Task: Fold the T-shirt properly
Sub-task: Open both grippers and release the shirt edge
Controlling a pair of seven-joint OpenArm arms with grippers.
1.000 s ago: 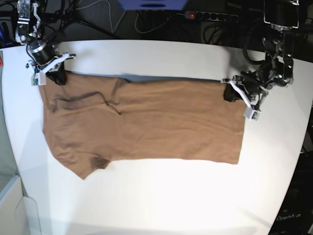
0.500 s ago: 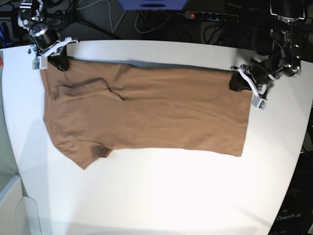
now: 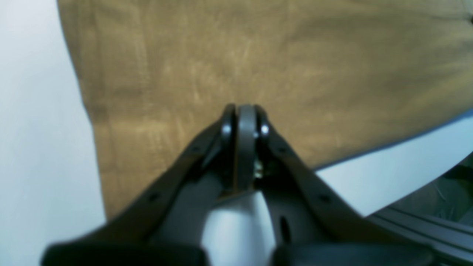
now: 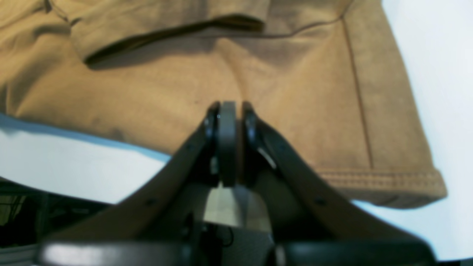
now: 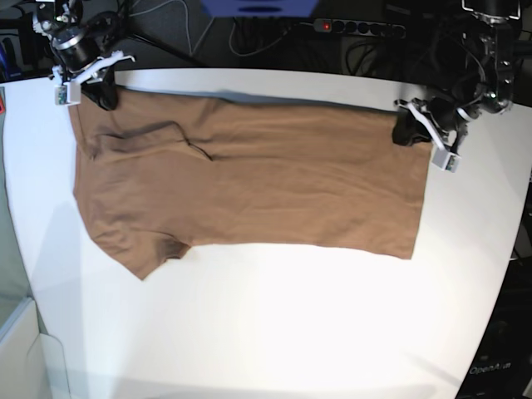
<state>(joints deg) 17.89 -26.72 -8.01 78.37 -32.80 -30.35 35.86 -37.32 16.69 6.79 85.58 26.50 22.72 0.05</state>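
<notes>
T-shirt point(image 5: 249, 183) lies spread across the white desk point(image 5: 274, 332), already doubled lengthwise, with its long folded body running from the sleeve end on the base view's left to the hem end on its right. The right gripper point(image 5: 93, 79) sits at the far corner of the sleeve end; in its wrist view the fingers point(image 4: 227, 140) are pressed narrow and cloth appears pinched between them. The left gripper point(image 5: 420, 129) sits at the far corner of the hem end, its fingers point(image 3: 245, 140) likewise squeezed together on the fabric edge.

Judging by this layout, the step in hand is tensioning and placing the far edge before the next fold. To do it well, both arms should move together at matching pace so the edge between them stays straight and taut without dragging the near edge askew. One sleeve point(image 5: 141, 141) is tucked over the chest with a loose, shadowed lip, and the other sleeve point(image 5: 141, 253) juts out at the near corner; both could bunch if the pull is uneven. Keeping the pinched corners low over the desk should help the cloth settle flat before release.
</notes>
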